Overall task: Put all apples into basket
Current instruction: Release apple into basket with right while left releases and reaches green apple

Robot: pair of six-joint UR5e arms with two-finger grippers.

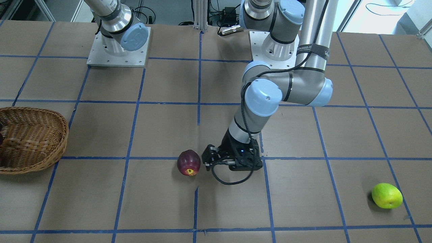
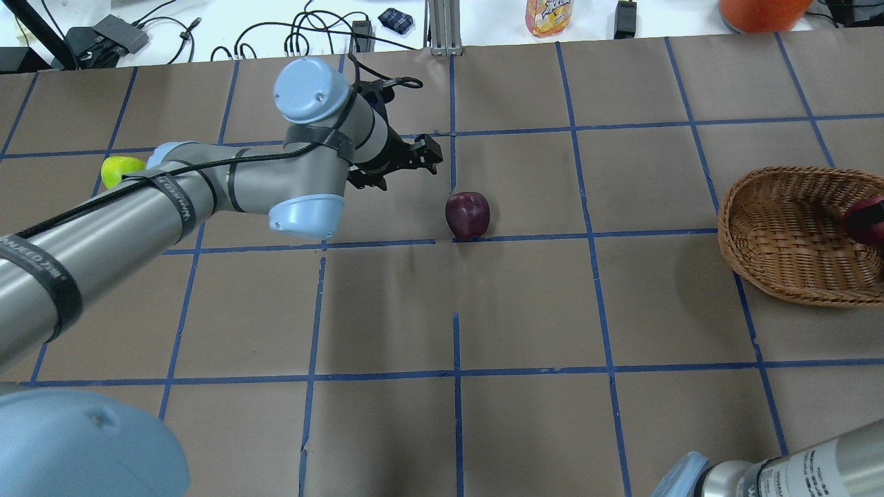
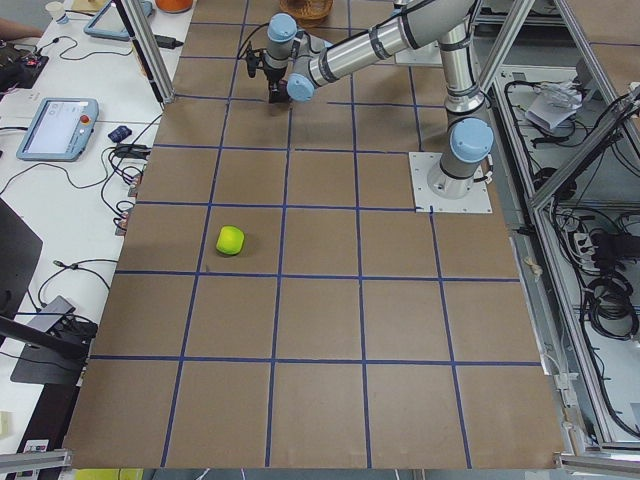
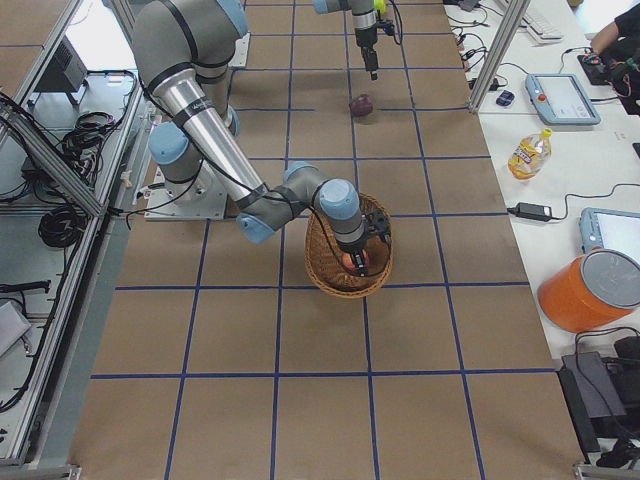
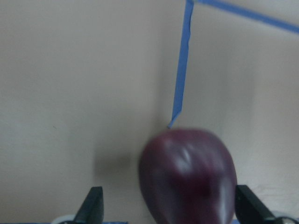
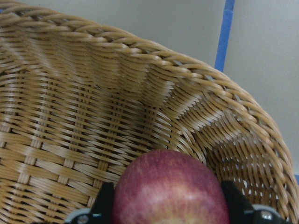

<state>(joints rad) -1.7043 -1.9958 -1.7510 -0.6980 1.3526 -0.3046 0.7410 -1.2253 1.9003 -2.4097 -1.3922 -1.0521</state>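
Reaching low over the worktop, the left arm folds at the elbow and drops its forearm steeply, so the wrist sits just above the paper. The left claw points mostly downward beside the maroon apple. Its jaws stand wide apart and hold nothing. The front view shows a narrow gap between claw and fruit, with the apple lying on its side against a blue tape line. The left wrist camera cannot show that gap. There the apple (blurred) simply looms between the two dark fingertips.

The right arm bends down into the basket, which sits near the worktop's end on the robot's right. Only the side view from that end shows this arm's whole pose. The right claw grips the red apple, a finger pressed to each flank, with the wicker wall rising just behind. The overhead view catches much of that apple at its right edge.

The yellow-green apple lies alone, well apart from the others, toward the robot's left. The front view shows it whole, while in the overhead view the left arm hides only its lower edge.
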